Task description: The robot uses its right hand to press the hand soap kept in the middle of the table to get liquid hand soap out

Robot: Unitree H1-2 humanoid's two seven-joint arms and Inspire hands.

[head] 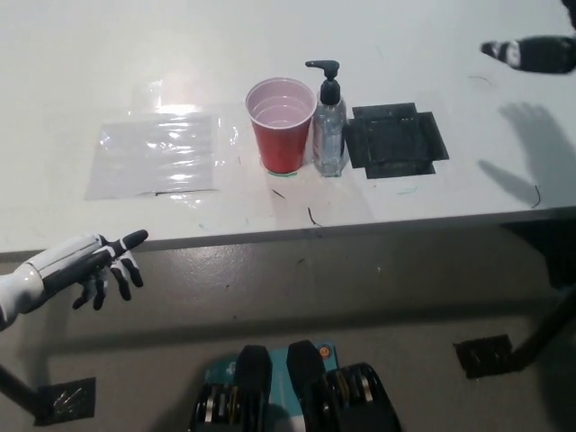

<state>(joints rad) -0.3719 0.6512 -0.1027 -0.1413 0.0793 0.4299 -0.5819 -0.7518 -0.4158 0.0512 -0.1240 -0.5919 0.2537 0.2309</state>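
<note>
A clear soap bottle [329,126] with a black pump head stands upright in the middle of the white table [270,36], touching or nearly touching a red cup [282,123] on its left. My black right hand [535,54] shows only partly at the right edge, high above the table and far right of the bottle; its shadow falls on the table below. My white left hand [90,267] rests open in front of the table's near edge at lower left, holding nothing.
A black square mat [396,138] lies just right of the bottle. A clear plastic sheet [157,155] lies flat on the table's left part. The table's front edge runs across below the cup. A black stand foot [486,355] sits on the floor lower right.
</note>
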